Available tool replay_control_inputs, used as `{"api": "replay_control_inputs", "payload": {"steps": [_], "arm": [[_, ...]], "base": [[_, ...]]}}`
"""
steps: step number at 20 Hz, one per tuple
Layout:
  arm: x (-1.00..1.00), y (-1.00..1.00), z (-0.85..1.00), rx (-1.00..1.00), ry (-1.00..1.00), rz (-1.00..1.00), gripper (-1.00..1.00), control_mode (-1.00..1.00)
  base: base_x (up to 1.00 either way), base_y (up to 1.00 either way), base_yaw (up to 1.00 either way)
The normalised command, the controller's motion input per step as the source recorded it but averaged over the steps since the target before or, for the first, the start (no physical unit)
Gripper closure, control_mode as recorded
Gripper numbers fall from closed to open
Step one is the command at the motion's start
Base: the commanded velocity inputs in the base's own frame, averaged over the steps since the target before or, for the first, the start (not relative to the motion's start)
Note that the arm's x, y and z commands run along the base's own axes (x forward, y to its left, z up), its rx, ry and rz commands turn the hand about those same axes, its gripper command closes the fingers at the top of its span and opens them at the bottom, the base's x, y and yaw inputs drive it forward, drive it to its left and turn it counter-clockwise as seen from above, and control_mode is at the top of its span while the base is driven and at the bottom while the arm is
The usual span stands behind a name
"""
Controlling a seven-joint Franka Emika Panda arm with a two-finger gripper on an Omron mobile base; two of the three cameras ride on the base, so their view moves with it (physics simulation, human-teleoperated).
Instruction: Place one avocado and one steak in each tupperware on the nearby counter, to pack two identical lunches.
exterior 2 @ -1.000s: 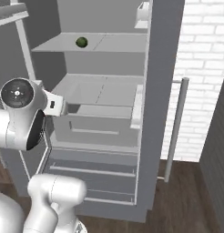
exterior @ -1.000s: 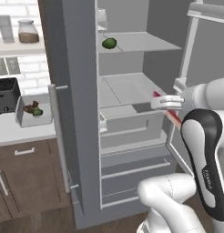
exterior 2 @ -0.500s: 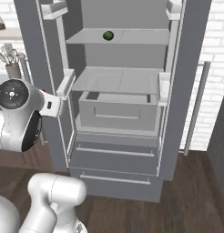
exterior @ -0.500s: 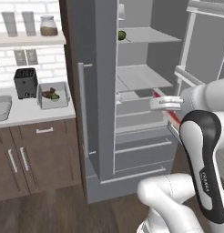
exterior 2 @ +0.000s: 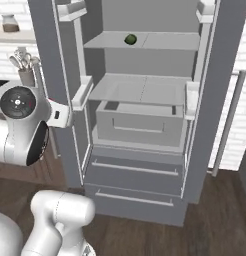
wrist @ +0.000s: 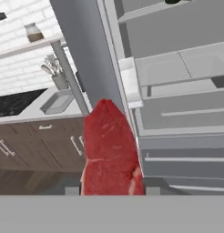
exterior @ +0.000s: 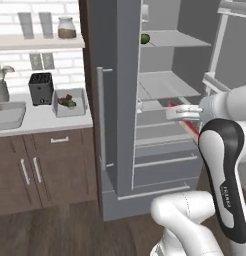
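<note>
1. The gripper (wrist: 113,193) was clamped on a red steak (wrist: 111,152), carried upright for transport.
2. The fridge (exterior 2: 145,125) stood open beyond; an avocado (exterior 2: 130,39) lay on its upper shelf.
3. A tupperware (exterior: 70,102) waited on the counter (exterior: 42,120), apparently already partly filled.

Red steak (wrist: 111,150); green avocado (exterior 2: 130,39); grey fridge (exterior 2: 215,95).

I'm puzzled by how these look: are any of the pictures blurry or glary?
Left base view: soft, flat light, no glare, avocado small and fuzzy. Right base view: even, faint shadows inside the fridge. Hand view: steak looms large and soft-edged.
</note>
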Motion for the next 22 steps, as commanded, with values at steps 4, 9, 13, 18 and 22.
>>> {"api": "replay_control_inputs", "payload": {"steps": [4, 9, 13, 18, 22], "arm": [[0.00, 0.00, 0.00, 0.00, 0.00, 0.00, 1.00, 1.00], [0.00, 0.00, 0.00, 0.00, 0.00, 0.00, 1.00, 1.00], [0.00, 0.00, 0.00, 0.00, 0.00, 0.00, 1.00, 1.00], [0.00, 0.00, 0.00, 0.00, 0.00, 0.00, 1.00, 1.00], [0.00, 0.00, 0.00, 0.00, 0.00, 0.00, 1.00, 1.00]], "base": [[0.04, 1.00, 0.27], [0.23, 1.00, 0.40], [0.42, 1.00, 0.43], [0.67, 0.95, 0.43], [0.98, 0.79, 0.38]]}}
